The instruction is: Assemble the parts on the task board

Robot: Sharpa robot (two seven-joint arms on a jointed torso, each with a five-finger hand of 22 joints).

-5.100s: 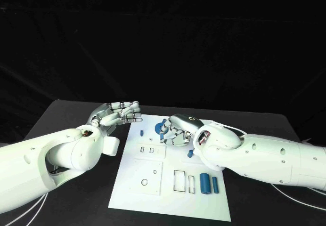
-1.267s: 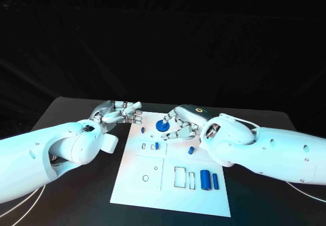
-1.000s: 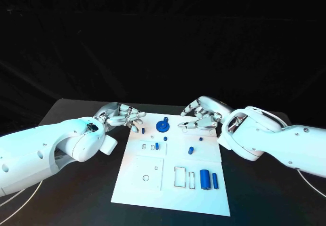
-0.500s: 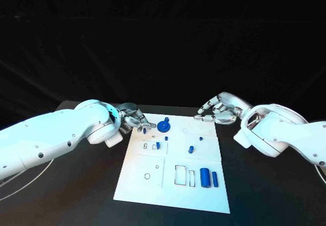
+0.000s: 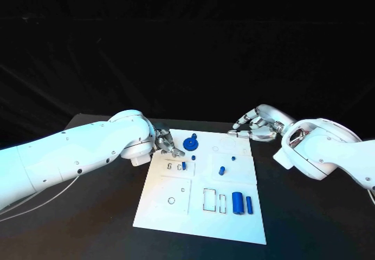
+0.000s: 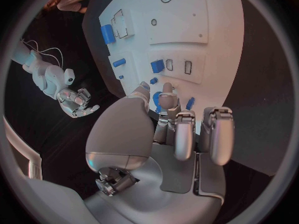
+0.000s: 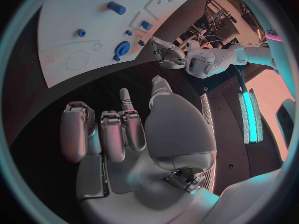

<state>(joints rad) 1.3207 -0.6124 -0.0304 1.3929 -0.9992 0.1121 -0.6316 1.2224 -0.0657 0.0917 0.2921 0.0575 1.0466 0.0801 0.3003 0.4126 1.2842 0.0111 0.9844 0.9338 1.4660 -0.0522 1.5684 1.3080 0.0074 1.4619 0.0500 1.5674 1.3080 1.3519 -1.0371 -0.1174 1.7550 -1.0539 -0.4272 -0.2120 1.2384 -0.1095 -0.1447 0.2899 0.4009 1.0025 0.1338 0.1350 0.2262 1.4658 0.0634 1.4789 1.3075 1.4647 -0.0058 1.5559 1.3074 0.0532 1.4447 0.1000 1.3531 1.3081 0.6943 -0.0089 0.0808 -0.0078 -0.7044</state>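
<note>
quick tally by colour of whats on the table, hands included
blue parts: 7 plain in the head view; the left hand may hide more
white task board: 1
silver hands: 2, the left hand and the right hand
total: 10

place: robotics lab | evidence: black-draped backdrop (image 5: 187, 59), black table (image 5: 94, 216), white task board (image 5: 176, 216)
</note>
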